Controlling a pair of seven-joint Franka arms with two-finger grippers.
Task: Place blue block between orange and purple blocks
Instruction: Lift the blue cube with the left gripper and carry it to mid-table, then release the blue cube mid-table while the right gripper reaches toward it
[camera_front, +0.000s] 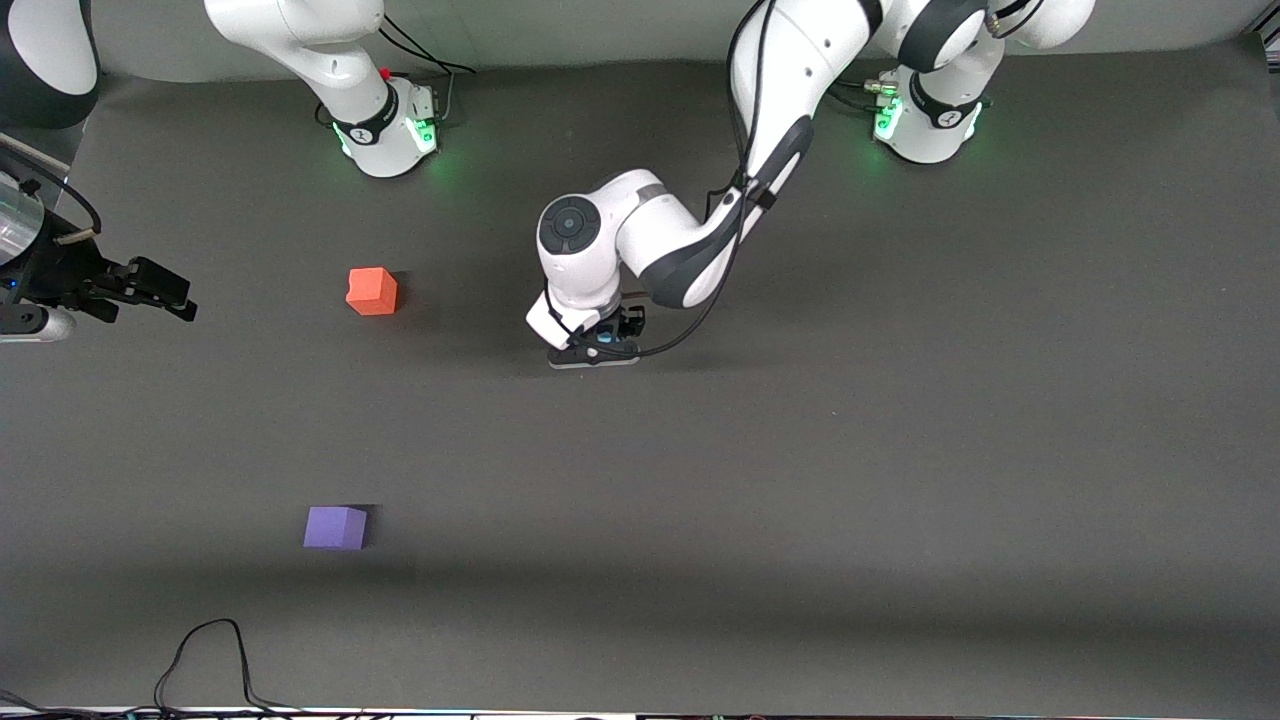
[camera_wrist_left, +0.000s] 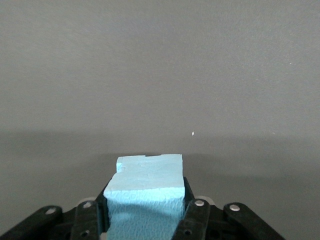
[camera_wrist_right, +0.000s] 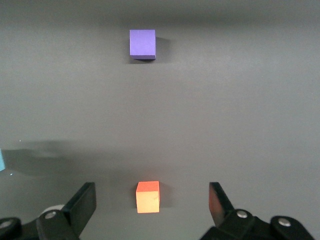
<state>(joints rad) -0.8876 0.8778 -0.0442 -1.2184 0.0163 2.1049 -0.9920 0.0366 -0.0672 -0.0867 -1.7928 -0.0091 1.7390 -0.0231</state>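
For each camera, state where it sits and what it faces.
Front view: high across the table, facing both bases; left pincer grips the blue block.
Left wrist view: on the left wrist, facing the blue block between its fingers.
Right wrist view: open right pincer; shares the orange block and purple block with the front view.

the left gripper (camera_front: 596, 345) hangs low over the middle of the table (camera_front: 900, 480), its fingers (camera_wrist_left: 196, 220) clamped on either side of the blue block (camera_wrist_left: 146, 192). the orange block (camera_front: 372, 291) rests on the table toward the right arm's end, well apart from that gripper. the purple block (camera_front: 336, 527) lies nearer the front camera than the orange block, well apart from it. the right gripper (camera_front: 150, 287) waits at the right arm's end of the table, its spread fingers (camera_wrist_right: 82, 202) framing the orange block in its wrist view.
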